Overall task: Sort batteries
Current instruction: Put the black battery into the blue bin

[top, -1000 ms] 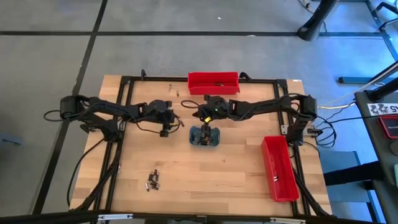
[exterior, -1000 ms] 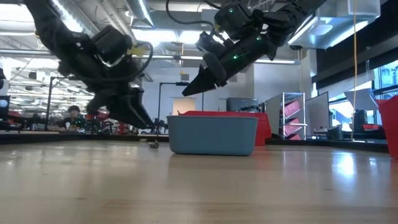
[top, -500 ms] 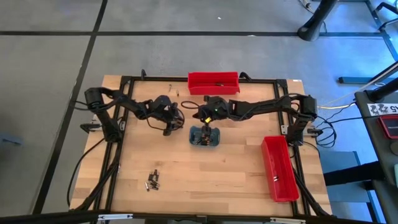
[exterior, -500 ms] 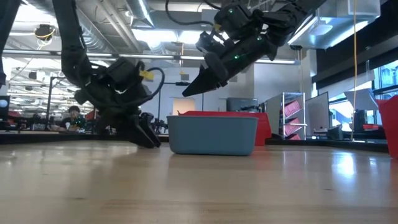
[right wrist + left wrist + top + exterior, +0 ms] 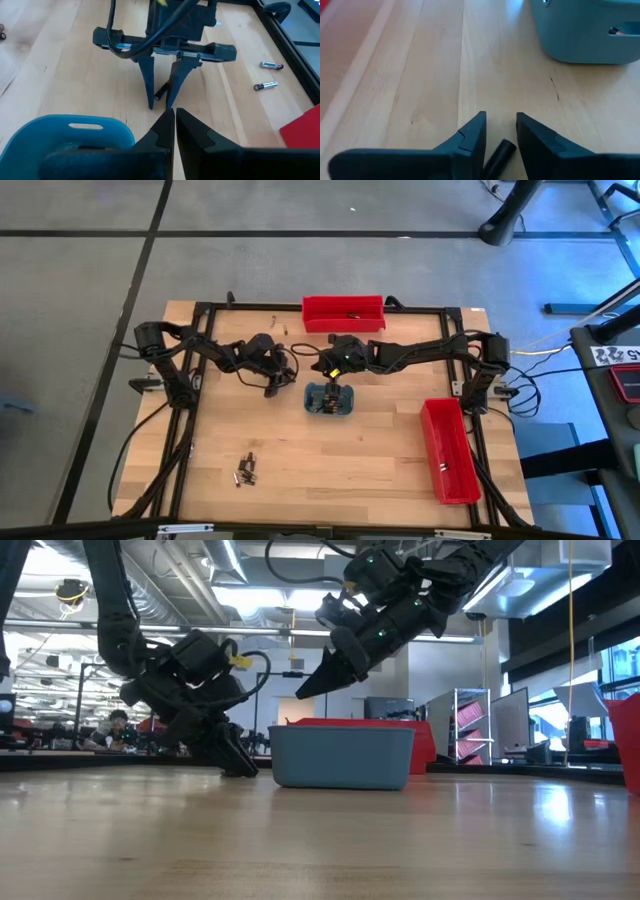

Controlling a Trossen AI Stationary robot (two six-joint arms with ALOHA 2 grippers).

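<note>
Left hand (image 5: 500, 137) is down on the light wooden worktop (image 5: 380, 450), fingers partly open and straddling a small dark cylindrical battery (image 5: 499, 154), just beside the grey-blue rounded plastic tray (image 5: 585, 30). Looks like the pickup step: not gripped yet, so I'd say it needs to squeeze and lift. Right hand (image 5: 175, 120) hovers above the tray, pinched shut and empty.

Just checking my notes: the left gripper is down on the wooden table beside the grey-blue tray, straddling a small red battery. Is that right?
Not quite: the small battery is black, as the left wrist view shows. The left gripper does straddle it on the wooden table beside the grey-blue tray.
</note>
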